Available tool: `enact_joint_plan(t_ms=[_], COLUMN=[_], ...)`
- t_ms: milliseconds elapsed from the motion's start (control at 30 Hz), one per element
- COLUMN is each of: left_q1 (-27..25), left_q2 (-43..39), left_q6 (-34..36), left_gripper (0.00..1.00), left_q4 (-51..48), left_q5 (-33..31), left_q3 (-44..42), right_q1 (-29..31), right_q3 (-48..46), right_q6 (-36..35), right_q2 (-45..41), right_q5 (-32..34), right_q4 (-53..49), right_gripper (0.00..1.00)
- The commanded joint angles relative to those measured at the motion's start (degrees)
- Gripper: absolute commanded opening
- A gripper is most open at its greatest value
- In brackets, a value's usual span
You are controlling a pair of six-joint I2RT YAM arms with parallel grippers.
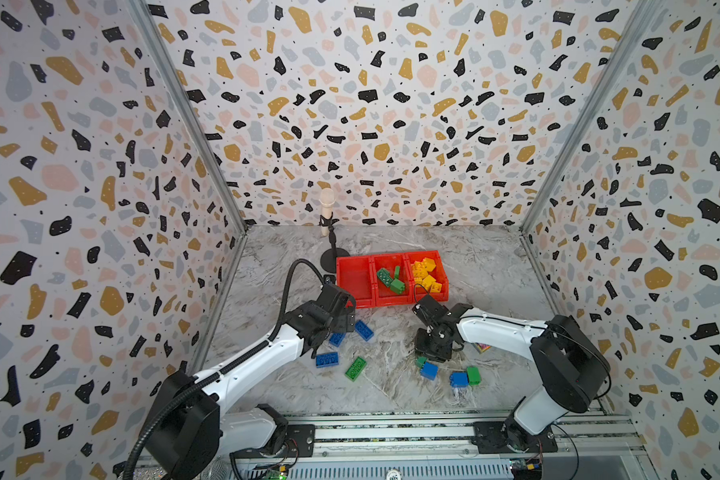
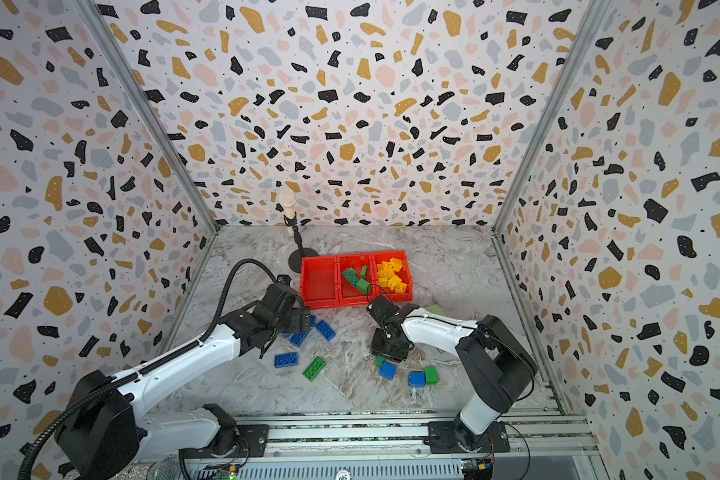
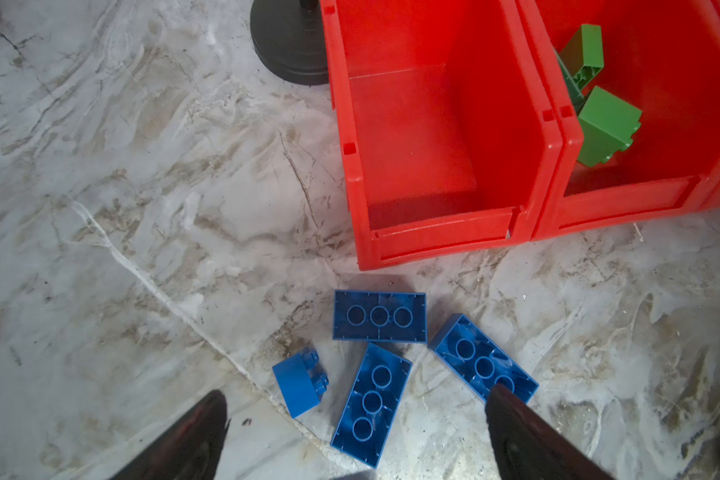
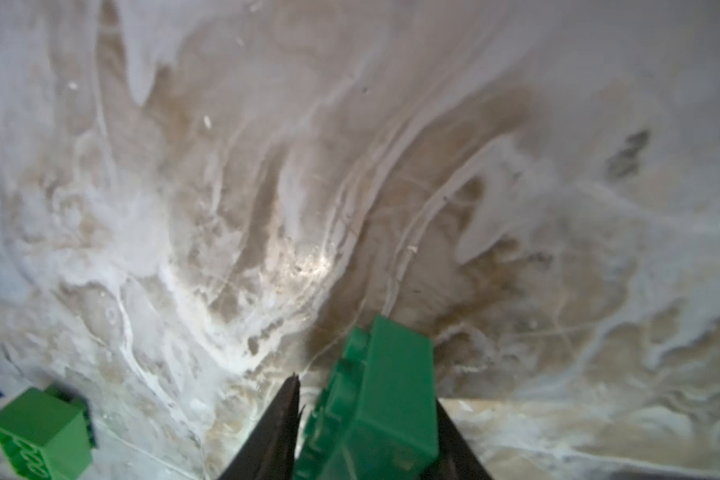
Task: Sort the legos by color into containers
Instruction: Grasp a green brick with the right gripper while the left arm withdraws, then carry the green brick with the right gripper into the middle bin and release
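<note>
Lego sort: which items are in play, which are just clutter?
In play: blue bricks, green bricks, held green brick, yellow bricks, red bins.
Clutter: microphone, black stand, shiny card.

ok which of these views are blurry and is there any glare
Right wrist view: soft all over, the held green brick smeared, a bright glare patch on the marble table. Left wrist view: blue bricks crisp. Both top views: sharp, wide-angle stretch at the walls.
</note>
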Motion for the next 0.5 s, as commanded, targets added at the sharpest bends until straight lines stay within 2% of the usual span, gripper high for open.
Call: enact_joint_plan(t_ms=[0,200,467], left_q1=[0.56,0.85,0.84], left_q2=[-1.79,-3.09,-8.84], left_q6=[-0.48,-1.15,-6.12], left_gripper=[0.98,0.98,0.98], left_q4=[1.35,1.16,-0.68], left_q5=[1.06,0.71,-0.55], left_q3=[-2.21,-3.13,-4.79], right_q1=[0.77,0.47,-4.13], right_q3=[3.40,14.81,39.22], right_q6=[1.85,-2.11,-13.33], right_q2=[0.94,2.62,14.85], right_q5=[1.56,4.70,3.27], right_q4=[-1.03,-6.20,-11.14], right_gripper=[0.31,0.28,0.28])
